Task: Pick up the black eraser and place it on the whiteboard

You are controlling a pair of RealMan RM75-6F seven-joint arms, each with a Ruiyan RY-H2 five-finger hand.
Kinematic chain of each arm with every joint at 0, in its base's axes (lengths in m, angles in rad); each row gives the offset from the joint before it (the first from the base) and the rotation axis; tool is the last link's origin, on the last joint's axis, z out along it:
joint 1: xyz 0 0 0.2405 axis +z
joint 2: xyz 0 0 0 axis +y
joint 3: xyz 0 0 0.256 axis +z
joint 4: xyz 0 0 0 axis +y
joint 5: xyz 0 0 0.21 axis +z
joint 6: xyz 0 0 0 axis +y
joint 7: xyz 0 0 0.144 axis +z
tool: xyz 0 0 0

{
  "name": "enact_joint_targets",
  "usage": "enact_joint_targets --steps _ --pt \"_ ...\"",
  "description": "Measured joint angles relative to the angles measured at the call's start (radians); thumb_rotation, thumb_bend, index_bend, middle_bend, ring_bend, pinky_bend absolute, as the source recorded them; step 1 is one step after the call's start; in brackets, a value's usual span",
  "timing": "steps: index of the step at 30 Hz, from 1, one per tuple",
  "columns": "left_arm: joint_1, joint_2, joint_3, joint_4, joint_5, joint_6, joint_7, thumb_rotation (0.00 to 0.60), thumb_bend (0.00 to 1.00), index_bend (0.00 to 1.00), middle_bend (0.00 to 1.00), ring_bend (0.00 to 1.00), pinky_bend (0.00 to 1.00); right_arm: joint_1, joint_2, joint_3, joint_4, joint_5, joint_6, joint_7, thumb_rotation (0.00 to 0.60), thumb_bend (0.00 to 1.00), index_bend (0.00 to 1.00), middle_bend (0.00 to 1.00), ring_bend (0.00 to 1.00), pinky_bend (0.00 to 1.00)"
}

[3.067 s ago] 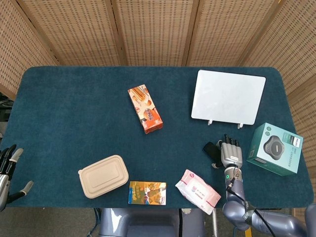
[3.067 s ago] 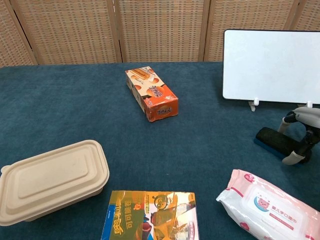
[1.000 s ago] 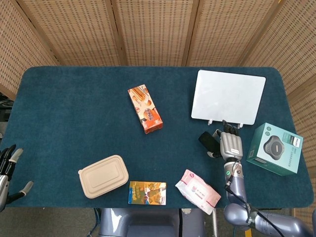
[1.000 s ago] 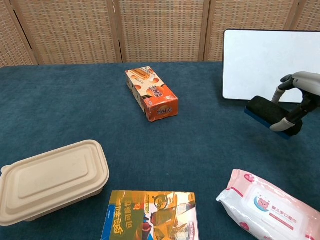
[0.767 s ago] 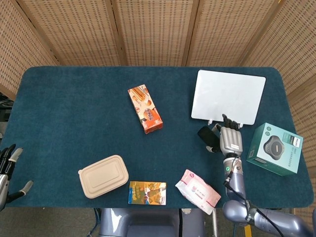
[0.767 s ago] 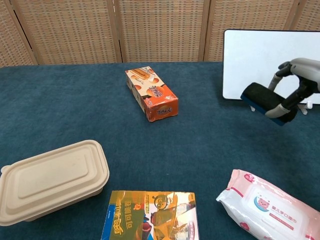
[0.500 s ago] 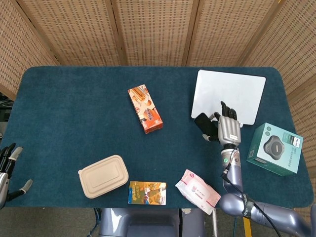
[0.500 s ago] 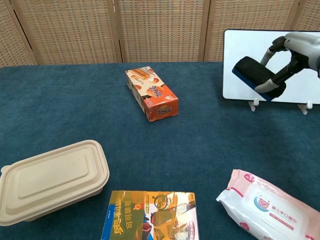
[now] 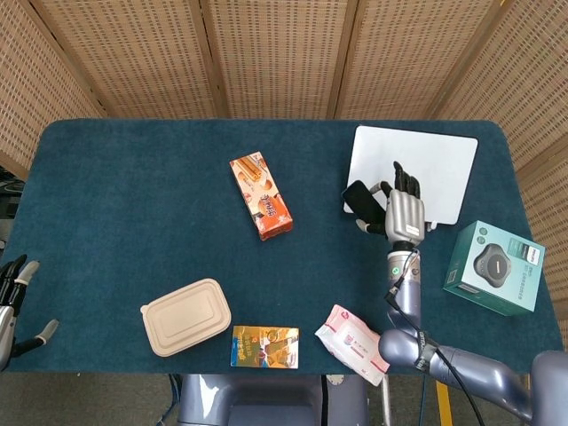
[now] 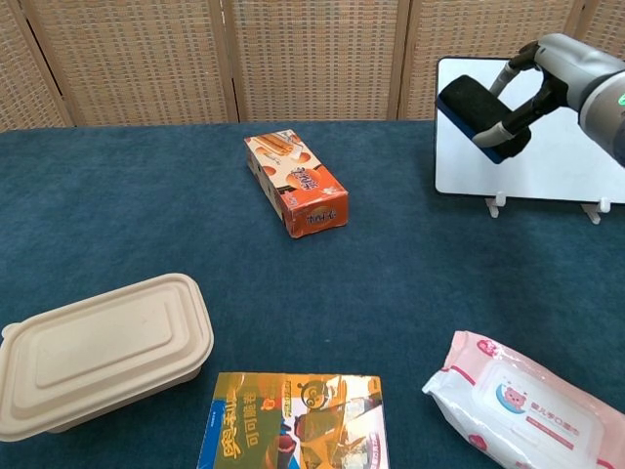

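The whiteboard (image 9: 410,183) stood just beyond your right hand (image 9: 404,211), propped upright on its feet. You pinched the eraser (image 10: 471,116) off the table, its long axis slanting across the board's left edge.

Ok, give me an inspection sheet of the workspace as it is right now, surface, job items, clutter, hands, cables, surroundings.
Surface: table covered in dark teal cloth.
Job's things: eraser, black, held in the air in front of the whiteboard's left part; whiteboard propped on small feet at the far right.
Clutter: orange snack box mid-table; beige lidded container, colourful packet and pink wipes pack along the near edge; teal boxed device at right.
Hands: right hand grips the eraser; left hand off the table's left edge, holding nothing.
Cables: black cable along the right forearm.
Surroundings: wicker screen panels behind the table.
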Motion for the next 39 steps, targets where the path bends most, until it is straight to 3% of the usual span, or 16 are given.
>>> enact_joint_targets --steps 16,27,39 --pt "-0.027 -0.017 -0.019 0.026 -0.039 -0.043 -0.018 0.600 0.25 0.00 0.00 0.00 0.00 0.104 -0.166 0.105 0.438 -0.073 -0.004 0.206 0.600 0.18 0.45 0.00 0.00 0.00" --pt "-0.036 -0.029 -0.022 0.037 -0.045 -0.054 -0.016 0.600 0.25 0.00 0.00 0.00 0.00 0.163 -0.273 0.147 0.760 -0.095 -0.093 0.388 0.600 0.18 0.45 0.00 0.00 0.00" --pt "-0.044 -0.035 -0.027 0.041 -0.066 -0.067 -0.002 0.600 0.25 0.00 0.00 0.00 0.00 0.234 -0.349 0.193 1.035 -0.085 -0.231 0.487 0.600 0.18 0.45 0.00 0.00 0.00"
